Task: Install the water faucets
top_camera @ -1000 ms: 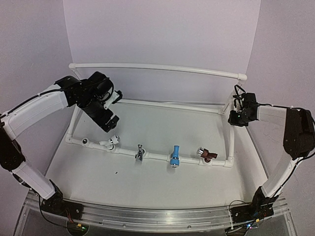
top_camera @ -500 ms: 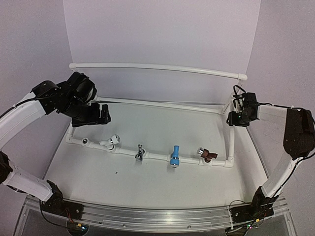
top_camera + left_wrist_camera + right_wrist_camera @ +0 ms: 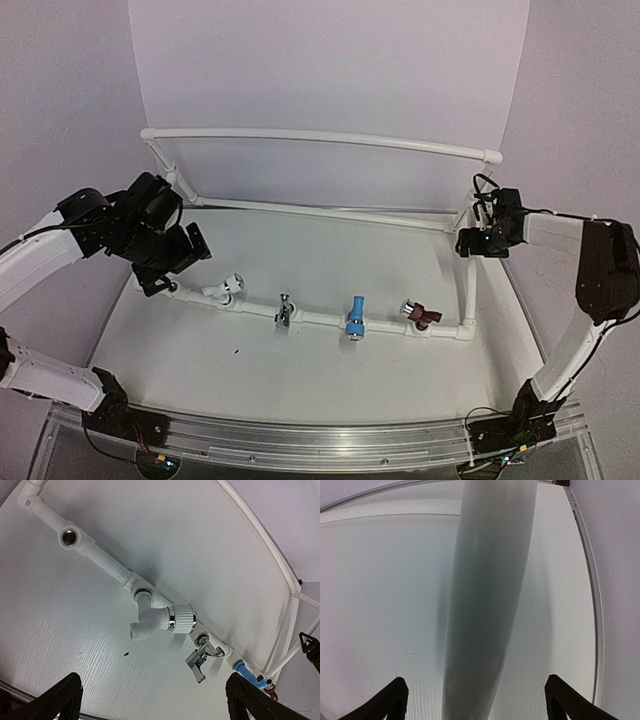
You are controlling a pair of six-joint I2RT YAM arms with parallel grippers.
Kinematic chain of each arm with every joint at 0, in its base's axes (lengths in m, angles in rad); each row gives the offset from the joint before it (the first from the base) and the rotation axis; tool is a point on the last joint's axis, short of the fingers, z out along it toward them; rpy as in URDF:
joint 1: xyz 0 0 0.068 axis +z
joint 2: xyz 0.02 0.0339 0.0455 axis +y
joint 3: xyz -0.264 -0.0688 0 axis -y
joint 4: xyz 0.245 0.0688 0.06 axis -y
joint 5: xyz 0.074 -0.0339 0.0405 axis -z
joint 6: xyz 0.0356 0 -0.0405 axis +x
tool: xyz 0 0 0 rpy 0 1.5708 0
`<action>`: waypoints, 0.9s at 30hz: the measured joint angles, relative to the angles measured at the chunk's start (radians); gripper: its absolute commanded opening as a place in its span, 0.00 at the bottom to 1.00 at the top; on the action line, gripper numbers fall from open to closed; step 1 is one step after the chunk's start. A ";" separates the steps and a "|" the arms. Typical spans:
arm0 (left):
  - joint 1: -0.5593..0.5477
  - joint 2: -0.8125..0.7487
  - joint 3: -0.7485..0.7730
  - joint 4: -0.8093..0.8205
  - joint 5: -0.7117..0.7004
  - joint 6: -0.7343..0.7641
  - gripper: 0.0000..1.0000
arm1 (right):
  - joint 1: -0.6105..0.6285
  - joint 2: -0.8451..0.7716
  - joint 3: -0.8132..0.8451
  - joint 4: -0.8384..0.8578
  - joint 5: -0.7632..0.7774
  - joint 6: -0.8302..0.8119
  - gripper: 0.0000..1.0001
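White table [image 3: 300, 380] carries the PVC pipe frame [image 3: 320, 318] (white too); a dark speck [image 3: 235, 351] lies near its front pipe.

We see soft, even, faintly violet light in all 3 views, with pale shadows beside the pipe frame [image 3: 107, 564]. The chrome tap [image 3: 197, 661] glints. In the right wrist view the near pipe [image 3: 487, 595] is a blur; the overhead view bows at its edges.

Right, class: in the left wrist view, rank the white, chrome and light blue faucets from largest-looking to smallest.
1. white faucet
2. chrome faucet
3. light blue faucet, farthest from the camera and partly hidden, so true size is unsure.
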 measured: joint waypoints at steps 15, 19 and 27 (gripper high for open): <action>-0.026 0.141 -0.006 0.037 -0.019 -0.045 1.00 | 0.000 0.016 0.000 -0.009 -0.036 0.007 0.47; -0.035 0.143 -0.005 0.037 -0.019 -0.042 1.00 | 0.000 0.025 0.000 -0.012 -0.045 0.015 0.36; -0.056 0.191 0.016 0.034 -0.018 -0.019 1.00 | -0.001 0.025 0.000 -0.009 -0.055 0.110 0.00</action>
